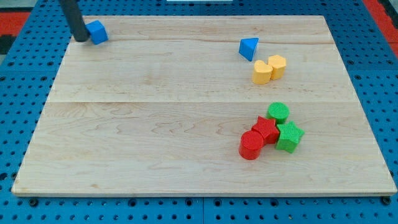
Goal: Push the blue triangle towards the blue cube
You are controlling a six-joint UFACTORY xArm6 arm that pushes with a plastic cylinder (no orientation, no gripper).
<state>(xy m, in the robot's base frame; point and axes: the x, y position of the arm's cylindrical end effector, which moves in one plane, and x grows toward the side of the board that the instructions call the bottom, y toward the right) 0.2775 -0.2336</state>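
Note:
The blue triangle [249, 48] lies near the view's top right of the wooden board. The blue cube [97, 32] sits at the board's top left corner. My tip [81, 38] is at the end of the dark rod coming down from the view's top left, touching or almost touching the blue cube's left side. The tip is far to the left of the blue triangle.
A yellow heart-shaped block [262, 71] and a yellow hexagon block lie just below the triangle. Lower right is a cluster: a green cylinder [278, 112], a green star [289, 135], a red star [265, 130] and a red cylinder [251, 145]. The board's edge [186, 194] borders blue pegboard.

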